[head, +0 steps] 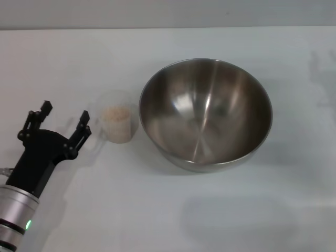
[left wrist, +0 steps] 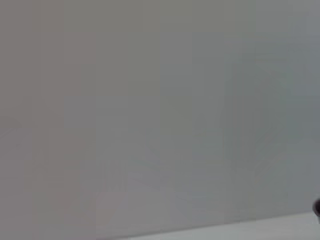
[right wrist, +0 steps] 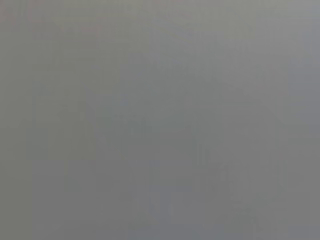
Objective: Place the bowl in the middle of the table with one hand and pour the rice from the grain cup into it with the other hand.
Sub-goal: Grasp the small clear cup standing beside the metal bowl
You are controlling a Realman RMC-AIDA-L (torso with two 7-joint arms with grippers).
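Note:
In the head view the steel bowl (head: 206,114) stands upright on the white table (head: 168,210), a little right of centre, and is empty. The clear grain cup (head: 118,123) stands just left of it, almost touching its rim, with rice (head: 116,112) inside. My left gripper (head: 65,114) is open and empty at the left, its near fingertip a short way left of the cup. My right gripper is out of view. My right wrist view shows only plain grey; the left also shows a pale strip of table and a small dark thing at the lower right.
The table's far edge (head: 168,28) runs along the top of the head view. A faint shadow lies on the table at the lower right (head: 236,215).

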